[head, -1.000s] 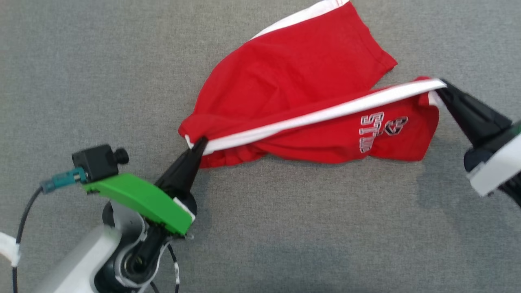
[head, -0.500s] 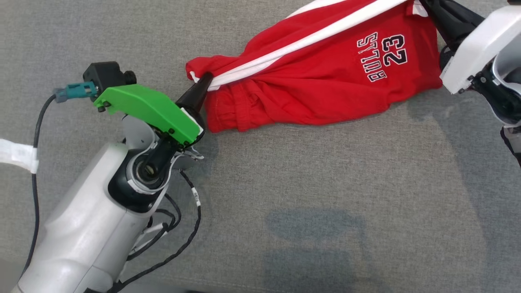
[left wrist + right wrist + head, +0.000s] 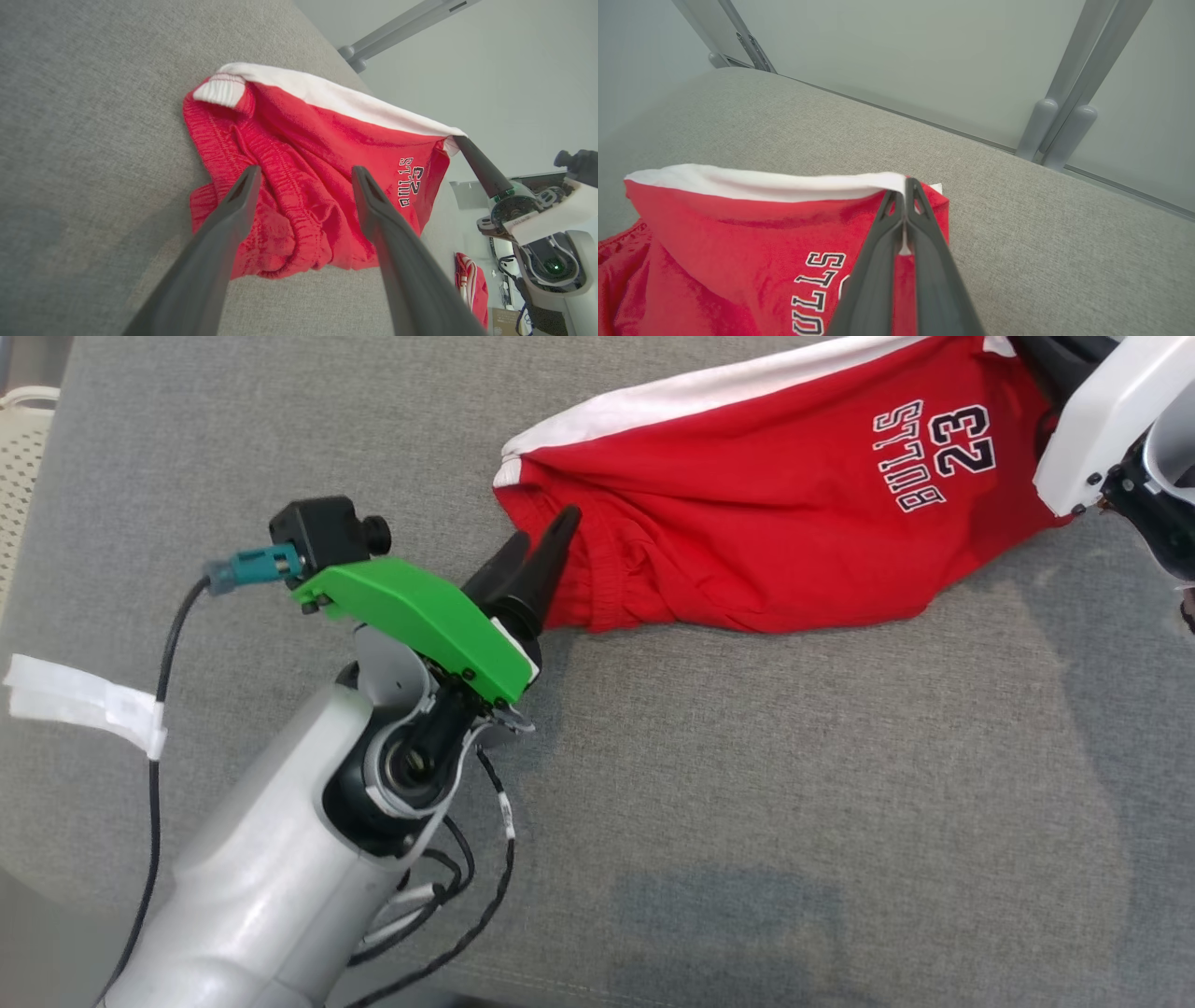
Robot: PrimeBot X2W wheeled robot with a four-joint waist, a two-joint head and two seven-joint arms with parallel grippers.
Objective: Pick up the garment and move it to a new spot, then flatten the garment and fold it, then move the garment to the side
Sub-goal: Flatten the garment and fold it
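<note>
The garment [image 3: 747, 513] is a pair of red shorts with a white side stripe and "BULLS 23" lettering, lying across the far part of the grey cushion [image 3: 700, 803]. My left gripper [image 3: 540, 546] is open at the bunched waistband end [image 3: 289, 219], holding nothing, one finger on each side of the wrinkled cloth [image 3: 280, 177]. My right gripper [image 3: 905, 186] is shut on the garment's white-striped corner [image 3: 896, 179] and holds that end lifted off the cushion. In the head view, the right arm's white wrist [image 3: 1102, 420] shows at the upper right.
The grey cushion stretches wide toward me with bare fabric. Its left edge is at the upper left, with a pale perforated object [image 3: 23, 448] beyond. Grey metal posts [image 3: 1059, 135] and a pale wall stand behind. Another red cloth [image 3: 472, 284] lies off the cushion's edge.
My left gripper has opened and let go of the garment's waistband end, which dropped onto the cushion. The right gripper keeps its hold. The head camera has shifted.
</note>
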